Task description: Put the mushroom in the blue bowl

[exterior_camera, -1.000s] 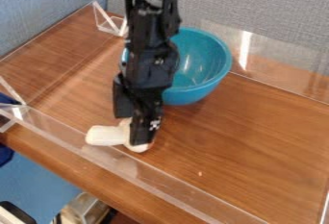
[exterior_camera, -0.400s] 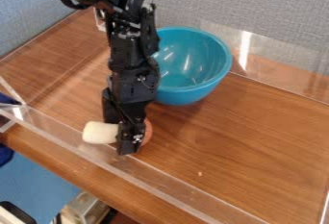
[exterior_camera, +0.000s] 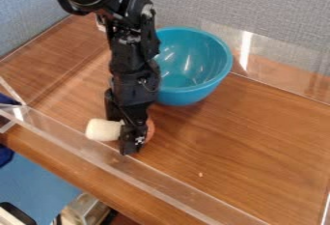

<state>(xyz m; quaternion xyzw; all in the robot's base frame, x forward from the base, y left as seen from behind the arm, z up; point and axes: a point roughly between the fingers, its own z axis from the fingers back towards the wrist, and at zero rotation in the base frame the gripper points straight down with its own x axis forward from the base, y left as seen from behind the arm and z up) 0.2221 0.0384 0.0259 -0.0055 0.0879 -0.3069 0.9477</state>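
Gripper (exterior_camera: pixel 133 140): jaws apart, straddling the mushroom (exterior_camera: pixel 103 128) near the table's (exterior_camera: pixel 245 142) front edge.
Risk: we expect the lying mushroom may roll aside, spoiling transfer to the blue bowl (exterior_camera: pixel 191 67).

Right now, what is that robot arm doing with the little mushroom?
The robot's gripper is open and reaching straight down over the mushroom, which lies on its side on the wooden table. It hasn't picked it up yet. The blue bowl sits just behind the arm, and nothing can be seen in it.

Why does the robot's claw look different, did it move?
Yes. The gripper sank toward the table and shifted left, away from the blue bowl, over the mushroom.
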